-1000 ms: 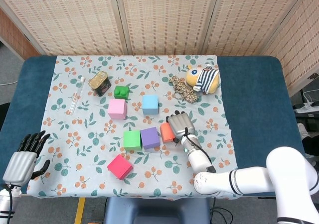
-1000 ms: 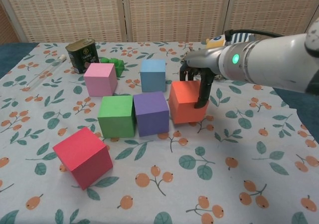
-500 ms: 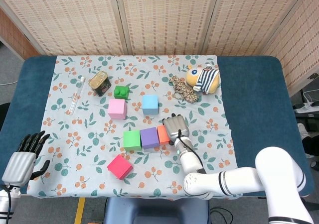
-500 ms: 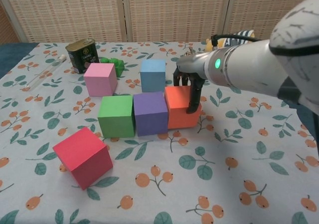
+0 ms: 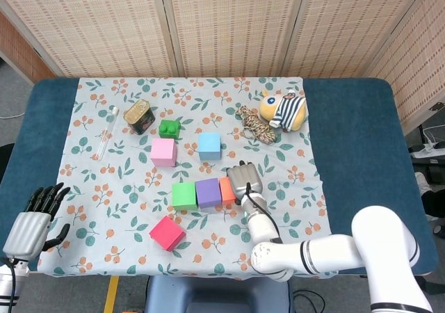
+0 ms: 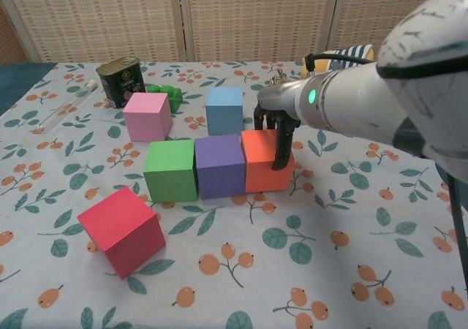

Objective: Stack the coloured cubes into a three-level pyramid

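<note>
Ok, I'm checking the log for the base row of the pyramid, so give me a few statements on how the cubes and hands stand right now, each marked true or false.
1. The green cube, purple cube and orange cube stand side by side in one row. True.
2. The right hand is on the orange cube. True.
3. The red cube is stacked on the green cube. False: it sits alone on the cloth, nearer the camera than the row.
4. The left hand holds the pink cube. False: it holds nothing, fingers apart, at the table's near left edge.
5. The blue cube lies behind the row, apart from it. True.
</note>
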